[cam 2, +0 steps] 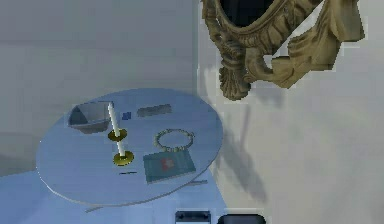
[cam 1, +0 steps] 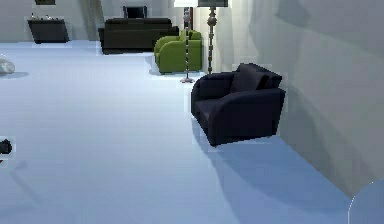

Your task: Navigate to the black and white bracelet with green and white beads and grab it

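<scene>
Thin ring (cam 2: 175,138), beads too small to make out, lies on a round glossy table (cam 2: 70,165). Carved gold frame (cam 2: 250,55) is cropped. I cannot tell the gripper's state.

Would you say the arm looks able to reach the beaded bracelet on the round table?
Probably yes: the pale beaded bracelet lies on the round grey table, the white candle stands left of it, only a flat dark square nearer.

Showing smooth and faintly glossy on the round desk (cam 2: 70,165); gleaming like brass on the candle holder (cam 2: 122,157); looking carved, rough, dull gold on the ornate frame (cam 2: 240,65); appearing as soft matt cloth on the dark armchair (cam 1: 238,105); lying smooth and matt across the floor (cam 1: 100,130).
</scene>
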### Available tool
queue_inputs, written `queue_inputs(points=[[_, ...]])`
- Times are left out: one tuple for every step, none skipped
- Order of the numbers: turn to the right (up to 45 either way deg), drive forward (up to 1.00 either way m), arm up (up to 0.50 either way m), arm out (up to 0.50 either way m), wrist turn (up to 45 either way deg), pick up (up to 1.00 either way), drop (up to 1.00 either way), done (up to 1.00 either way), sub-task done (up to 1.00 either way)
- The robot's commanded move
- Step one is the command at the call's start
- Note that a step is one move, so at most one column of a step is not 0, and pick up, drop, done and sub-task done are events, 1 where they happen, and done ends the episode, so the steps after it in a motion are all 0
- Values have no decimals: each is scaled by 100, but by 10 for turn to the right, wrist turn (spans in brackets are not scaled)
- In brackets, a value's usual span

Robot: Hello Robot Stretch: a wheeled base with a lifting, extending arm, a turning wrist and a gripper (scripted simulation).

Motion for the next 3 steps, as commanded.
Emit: queue_inputs(points=[[0, 0, 0, 46, 0, 0, 0, 0, 0], [0, 0, 0, 0, 450, 0, 0, 0, 0], [0, 0, 0, 0, 450, 0, 0, 0, 0]])
